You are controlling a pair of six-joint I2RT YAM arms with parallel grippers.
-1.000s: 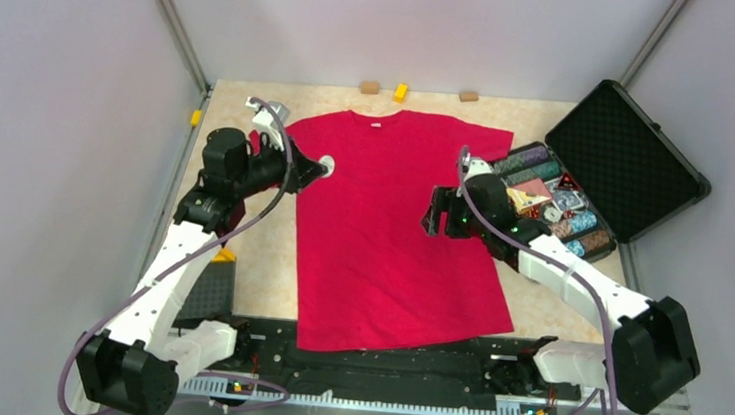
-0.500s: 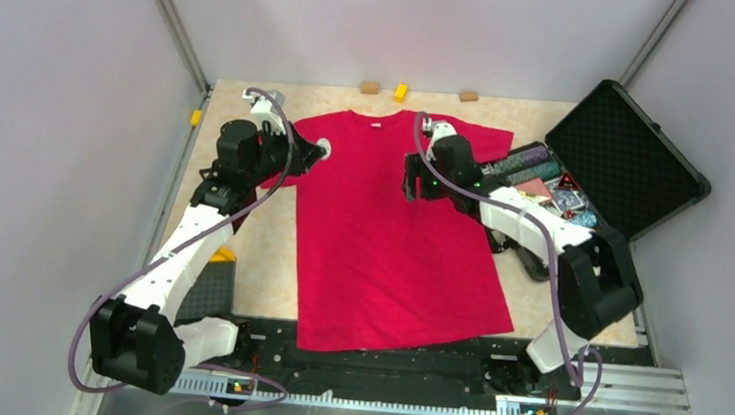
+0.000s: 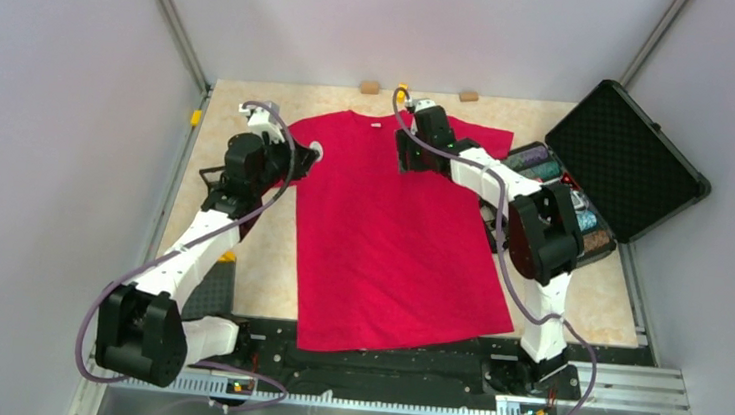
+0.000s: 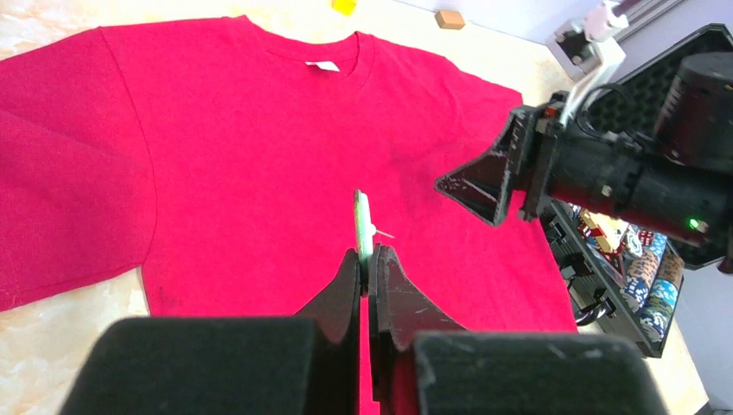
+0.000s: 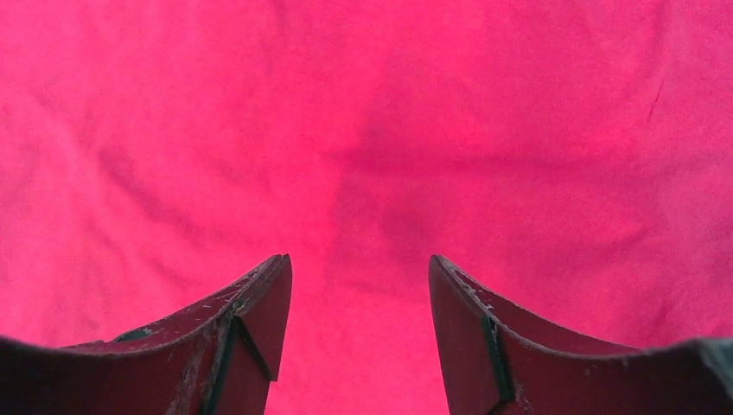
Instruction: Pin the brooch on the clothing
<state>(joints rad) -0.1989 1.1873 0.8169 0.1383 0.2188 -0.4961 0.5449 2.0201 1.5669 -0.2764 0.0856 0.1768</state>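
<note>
The red T-shirt (image 3: 391, 240) lies flat on the table, collar at the far side with its white neck label (image 4: 321, 66). My left gripper (image 4: 367, 253) is shut on the brooch (image 4: 363, 226), held edge-on with its pin pointing right, above the shirt's left chest; from above it shows as a pale disc (image 3: 314, 149) at the left sleeve. My right gripper (image 3: 404, 156) is open and empty, close above the shirt's upper chest near the collar; in its wrist view the fingertips (image 5: 275, 277) frame only red fabric (image 5: 372, 156). It shows in the left wrist view (image 4: 484, 177).
An open black case (image 3: 607, 173) of colourful trinkets stands right of the shirt. Small tan and yellow blocks (image 3: 400, 91) lie along the far edge. A black block (image 3: 211, 289) sits near the left arm. Metal frame posts bound the table.
My right arm has swung from the shirt's right side near the case up and left to the upper chest by the collar. My left gripper with the brooch shifted slightly farther away.
</note>
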